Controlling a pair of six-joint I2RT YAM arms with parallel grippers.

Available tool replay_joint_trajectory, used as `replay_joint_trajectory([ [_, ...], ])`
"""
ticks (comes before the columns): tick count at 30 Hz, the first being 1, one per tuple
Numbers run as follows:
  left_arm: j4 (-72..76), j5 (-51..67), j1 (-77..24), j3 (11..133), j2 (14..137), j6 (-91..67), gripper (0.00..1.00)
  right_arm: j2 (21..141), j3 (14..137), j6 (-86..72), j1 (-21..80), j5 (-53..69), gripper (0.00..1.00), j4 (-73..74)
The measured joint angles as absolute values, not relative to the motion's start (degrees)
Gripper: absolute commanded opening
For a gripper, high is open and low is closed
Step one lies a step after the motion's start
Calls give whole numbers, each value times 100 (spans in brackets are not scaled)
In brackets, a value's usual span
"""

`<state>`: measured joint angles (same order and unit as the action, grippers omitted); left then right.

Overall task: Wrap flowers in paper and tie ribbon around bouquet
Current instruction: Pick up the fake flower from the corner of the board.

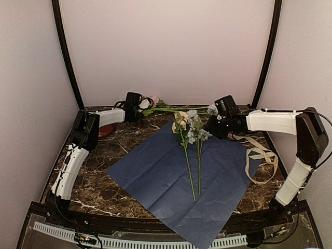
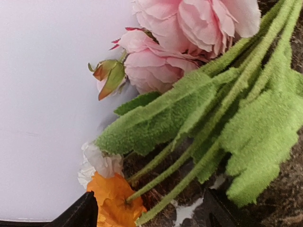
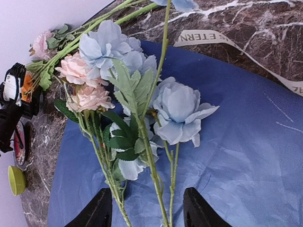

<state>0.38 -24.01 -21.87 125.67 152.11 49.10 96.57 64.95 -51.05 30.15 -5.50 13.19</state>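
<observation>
The paper (image 1: 181, 176) lies flat on the marble table, navy face up. Two sprays of the flowers (image 1: 189, 132), pale blue and peach, lie on it with stems toward the near edge. My right gripper (image 1: 217, 126) hovers just right of their heads. In the right wrist view it (image 3: 147, 210) is open, with the stems (image 3: 154, 175) passing between its fingers. More flowers (image 1: 155, 105) lie along the back wall. My left gripper (image 2: 149, 215) stands open over their fuzzy green stems (image 2: 189, 161), with pink blooms (image 2: 189, 28) ahead and an orange bloom (image 2: 111, 194) by its left finger. The ribbon (image 1: 262, 158) lies looped to the right of the paper.
A red disc (image 1: 105, 129) sits by the left arm, and a yellow-green cap (image 3: 16, 179) lies near it in the right wrist view. The curved backdrop wall (image 1: 166, 52) rises just behind the back flowers. The ribbon (image 3: 227, 40) carries printed letters.
</observation>
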Motion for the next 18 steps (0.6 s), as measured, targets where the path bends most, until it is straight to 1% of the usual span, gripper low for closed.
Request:
replay_joint_trajectory([
  [1, 244, -2432, -2185, 12567, 15275, 5017, 72, 9692, 6554, -5113, 3006, -399, 48, 1337],
  [3, 668, -2464, -2182, 12569, 15408, 5196, 58, 9743, 6650, -4324, 2993, -67, 48, 1365],
  [4, 849, -2467, -2178, 12571, 15465, 5242, 48, 9765, 6692, -3999, 2993, 60, 48, 1378],
  [6, 1057, -2451, -2169, 12569, 15565, 5328, 24, 9776, 6722, -3546, 2995, 246, 48, 1382],
  [7, 1131, -2458, -2165, 12569, 15611, 5376, 14, 9780, 6729, -3395, 2993, 320, 48, 1385],
  [9, 1203, -2462, -2161, 12562, 15679, 5408, 1, 9784, 6729, -3168, 2995, 414, 48, 1393],
  [13, 1402, -2515, -2158, 12396, 15640, 5590, 0, 9784, 6735, -2936, 2993, 499, 48, 1404],
  [18, 1590, -2576, -2152, 11646, 15128, 5666, 0, 9782, 6770, -2867, 2995, 561, 48, 1409],
])
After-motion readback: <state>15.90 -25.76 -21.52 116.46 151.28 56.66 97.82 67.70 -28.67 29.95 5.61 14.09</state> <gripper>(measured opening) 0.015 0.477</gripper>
